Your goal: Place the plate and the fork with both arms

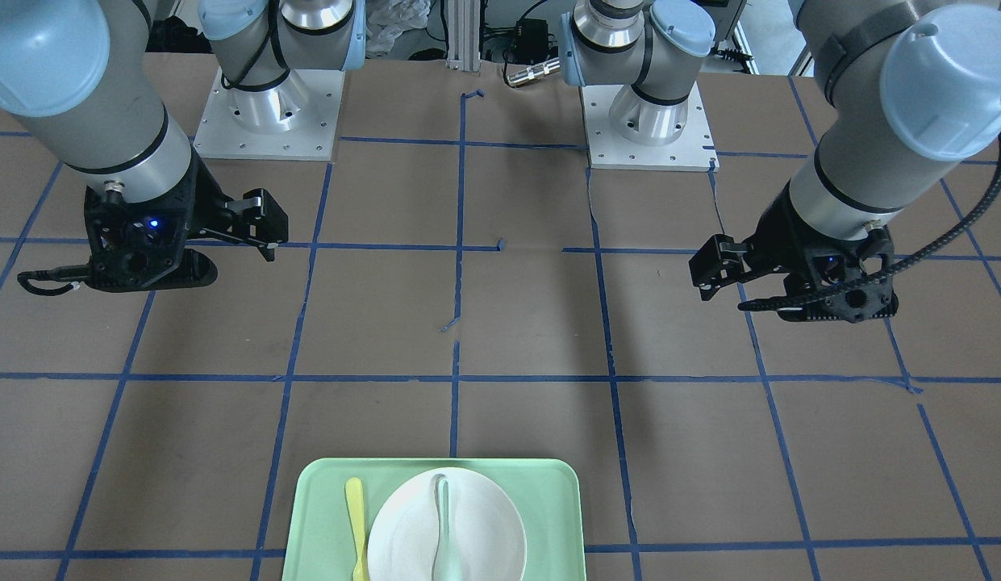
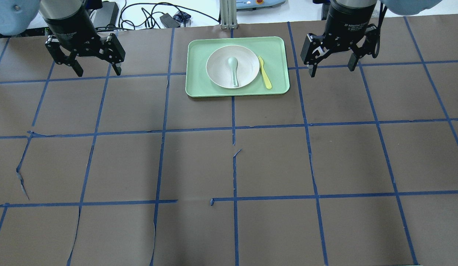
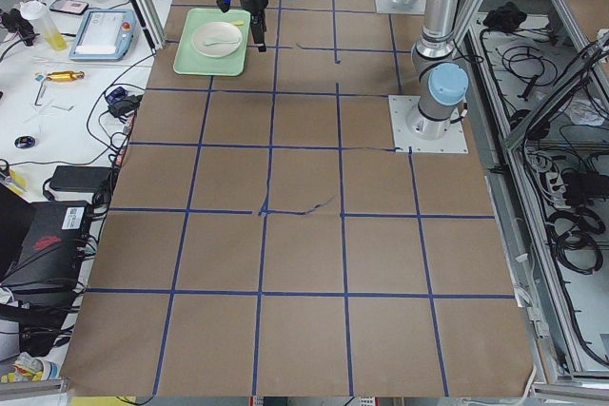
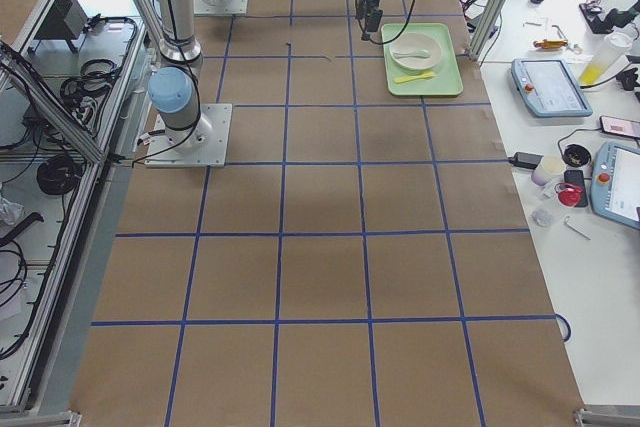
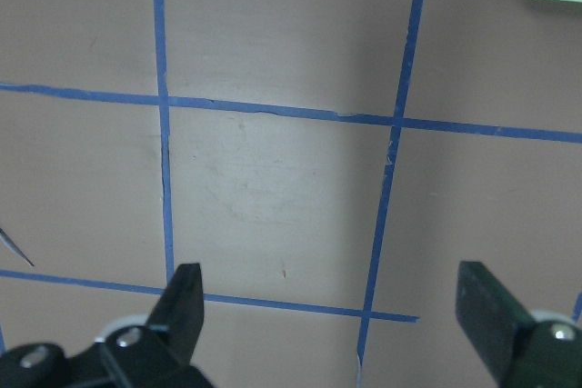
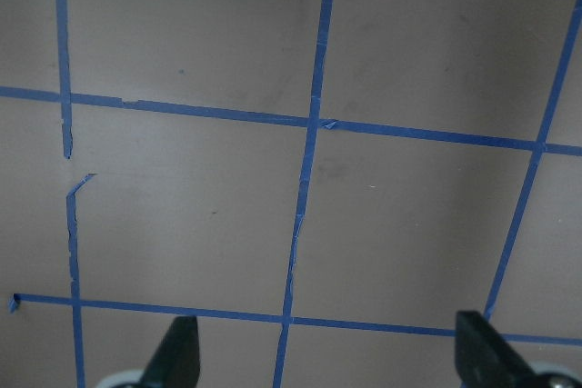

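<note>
Left gripper (image 2: 99, 70) and right gripper (image 2: 332, 69) gaped wide, empty — plate (image 2: 218, 69) and fork (image 2: 265, 73) lay side by side on the tray (image 2: 199, 85).

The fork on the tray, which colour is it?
Bright yellow fork; the overhead exterior view shows it best.

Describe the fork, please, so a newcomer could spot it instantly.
Find the green tray at the table's far edge. A white plate with a spoon sits on it; the fork lies beside the plate, on the robot's right. It alone is yellow.
</note>
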Action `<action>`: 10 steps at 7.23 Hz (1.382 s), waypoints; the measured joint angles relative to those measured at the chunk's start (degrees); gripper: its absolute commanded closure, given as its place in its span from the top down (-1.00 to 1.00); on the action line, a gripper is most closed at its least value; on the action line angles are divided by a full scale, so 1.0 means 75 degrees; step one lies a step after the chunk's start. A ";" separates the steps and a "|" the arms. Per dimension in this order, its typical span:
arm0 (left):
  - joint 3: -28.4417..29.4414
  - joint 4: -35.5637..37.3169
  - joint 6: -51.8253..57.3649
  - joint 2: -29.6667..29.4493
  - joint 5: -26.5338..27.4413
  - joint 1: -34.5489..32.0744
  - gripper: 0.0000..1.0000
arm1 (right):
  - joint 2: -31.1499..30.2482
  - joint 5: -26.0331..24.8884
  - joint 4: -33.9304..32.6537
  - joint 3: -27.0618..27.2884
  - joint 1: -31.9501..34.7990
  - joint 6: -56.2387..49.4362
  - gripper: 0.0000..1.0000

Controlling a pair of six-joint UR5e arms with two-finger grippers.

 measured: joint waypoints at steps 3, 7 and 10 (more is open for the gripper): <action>-0.0333 0.0064 -0.0153 0.0119 -0.0447 -0.0587 1.00 | -0.0256 -0.0006 -0.0037 0.0087 0.0093 0.0111 1.00; -0.0809 0.0225 -0.0214 0.0555 -0.0860 -0.0880 1.00 | -0.0303 -0.0002 -0.0021 0.0088 0.0118 0.0214 1.00; -0.0831 0.0248 -0.0284 0.0682 -0.0222 -0.0897 1.00 | -0.0314 -0.0076 -0.0036 0.0062 0.0121 0.0216 1.00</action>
